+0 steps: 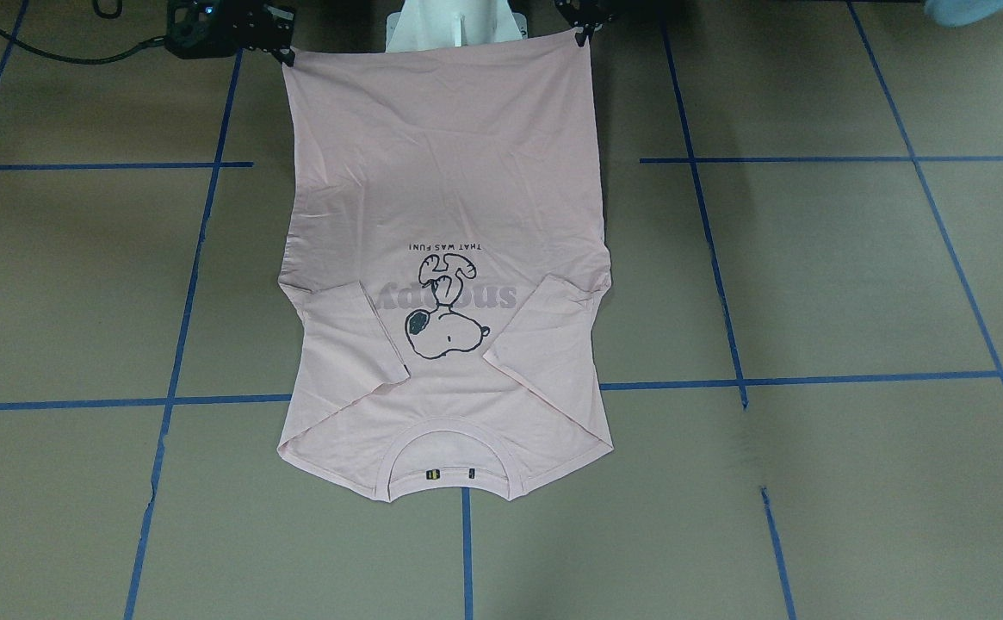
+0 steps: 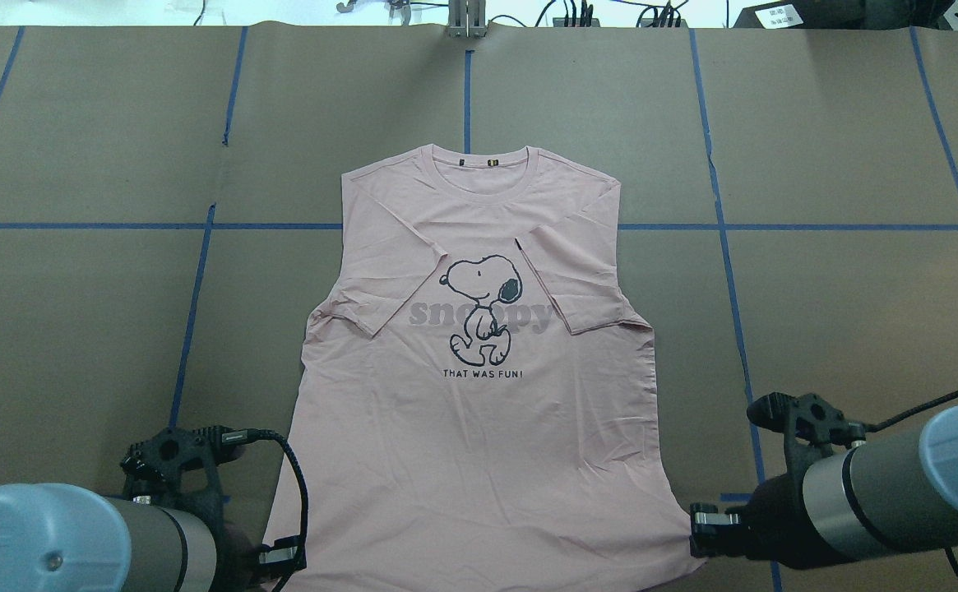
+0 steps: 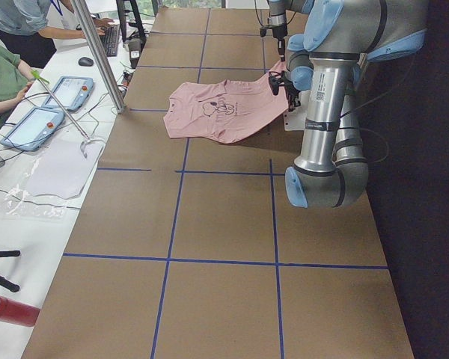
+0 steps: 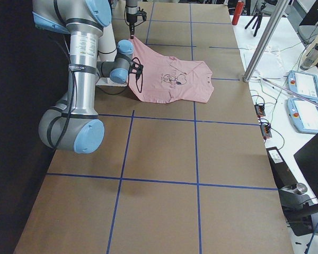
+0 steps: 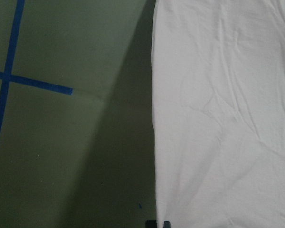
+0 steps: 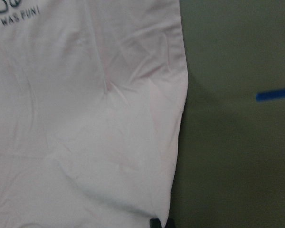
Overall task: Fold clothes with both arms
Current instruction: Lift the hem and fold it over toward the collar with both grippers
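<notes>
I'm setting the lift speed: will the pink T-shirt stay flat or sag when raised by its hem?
Probably floppy: the T-shirt drapes from hem corners pinched by the left gripper and right gripper. Likely light, since thin wrinkled cloth hangs from two small grips. The folded-in sleeves might slip open if swung.

The pale pink T-shirt (image 2: pixel 479 427) lies print-up at the centre of the overhead view. Its collar points to the top, and both sleeves are folded inward beside the Snoopy drawing (image 2: pixel 483 308). At the lower corners, the left gripper (image 2: pixel 283 559) and right gripper (image 2: pixel 705 530) pinch its lifted hem.
</notes>
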Robot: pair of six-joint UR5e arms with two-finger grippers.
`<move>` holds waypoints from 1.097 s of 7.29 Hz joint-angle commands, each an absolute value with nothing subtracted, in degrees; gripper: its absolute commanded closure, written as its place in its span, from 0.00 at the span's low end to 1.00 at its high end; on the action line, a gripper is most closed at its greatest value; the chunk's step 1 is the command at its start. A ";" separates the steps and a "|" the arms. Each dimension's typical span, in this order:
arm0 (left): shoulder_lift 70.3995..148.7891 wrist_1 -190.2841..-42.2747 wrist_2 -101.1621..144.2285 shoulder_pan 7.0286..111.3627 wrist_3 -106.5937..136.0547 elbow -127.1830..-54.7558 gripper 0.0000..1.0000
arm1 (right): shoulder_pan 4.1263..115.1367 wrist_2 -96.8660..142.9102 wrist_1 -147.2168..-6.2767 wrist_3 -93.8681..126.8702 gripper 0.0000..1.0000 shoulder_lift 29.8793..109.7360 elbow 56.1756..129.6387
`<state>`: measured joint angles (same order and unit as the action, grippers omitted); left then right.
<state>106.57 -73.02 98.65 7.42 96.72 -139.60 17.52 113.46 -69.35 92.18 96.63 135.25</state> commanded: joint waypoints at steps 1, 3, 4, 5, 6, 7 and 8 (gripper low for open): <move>109.14 -73.39 98.61 17.08 85.67 -136.77 1.00 | 29.65 114.25 -69.43 76.11 1.00 92.57 131.34; 113.01 -79.76 98.88 27.55 77.56 -127.76 1.00 | 38.63 114.26 -69.43 67.53 1.00 83.02 120.38; 113.38 -85.98 98.88 31.60 75.08 -121.27 1.00 | 41.19 113.47 -69.35 66.02 1.00 77.23 113.97; 113.73 -93.88 98.96 34.60 74.62 -114.59 1.00 | 44.09 113.47 -69.17 64.00 1.00 70.12 105.47; 114.60 -99.00 98.96 37.24 74.45 -108.17 1.00 | 45.86 113.21 -69.17 60.33 1.00 64.48 96.94; 117.13 -103.14 98.96 39.35 73.05 -102.02 1.00 | 48.05 113.20 -68.82 56.64 1.00 59.46 89.72; 119.42 -106.14 98.96 40.59 73.04 -96.21 1.00 | 48.95 113.29 -68.64 56.08 1.00 58.63 86.78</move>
<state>116.63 -101.35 98.96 38.40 73.60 -104.02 47.13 113.27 -68.91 58.30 62.01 92.98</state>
